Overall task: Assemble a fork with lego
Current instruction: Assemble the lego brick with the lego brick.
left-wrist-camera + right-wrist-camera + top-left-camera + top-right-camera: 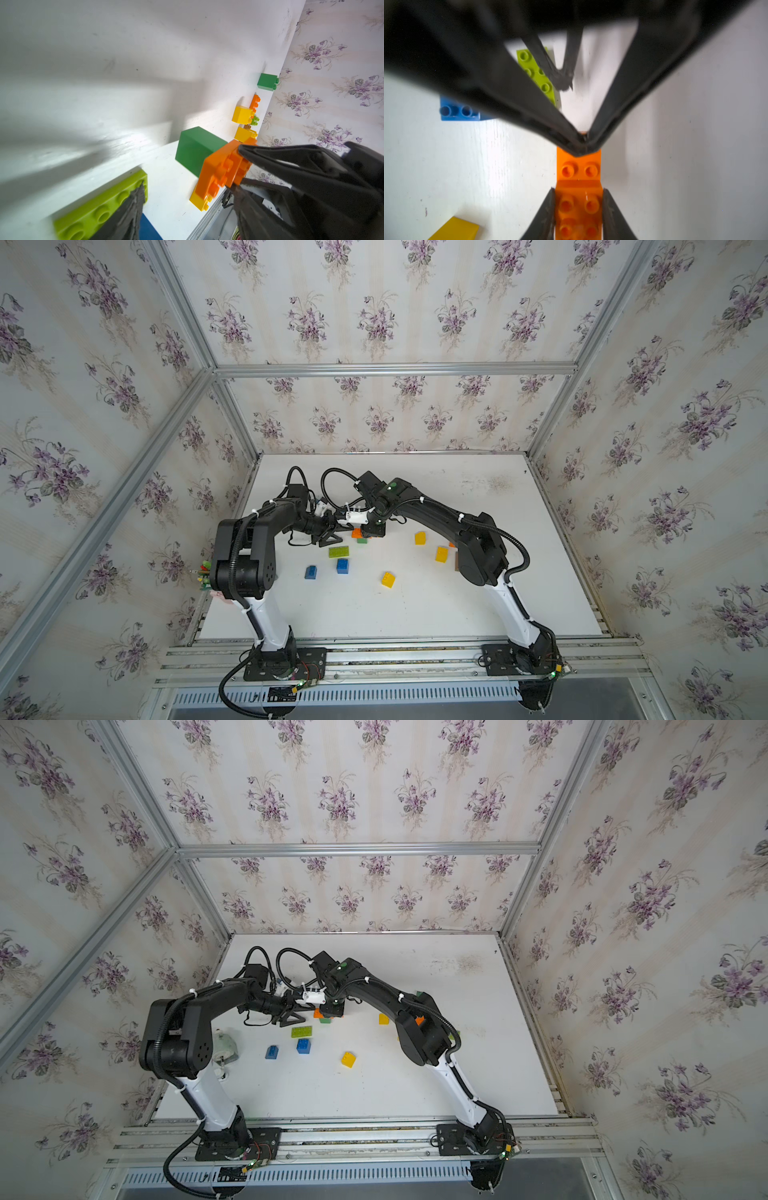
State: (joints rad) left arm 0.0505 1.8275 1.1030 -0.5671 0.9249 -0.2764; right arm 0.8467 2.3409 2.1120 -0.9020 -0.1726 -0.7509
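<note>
The orange lego stack [579,170], stepped and studded, sits left of the desk's [415,614] middle, with a dark green brick [195,149] just beside it. My right gripper [578,190] is clenched on its two sides. My left gripper [331,536] stands released, one finger at the stack's end and the other over the lime green brick [338,551]. A blue brick [342,566] and a yellow brick [388,579] lie closer to the near edge.

Item: bimanual robot. The left arm [249,547] and right arm [478,547] have black jointed housings and white lower links [266,620]. Black ribbed cable conduit [236,560], white zip ties [460,517]. Green indicator light [390,487] on right arm. Flat black base plates [311,657]. The right gripper [578,191] has dark grey, ridged fingers [545,220].
</note>
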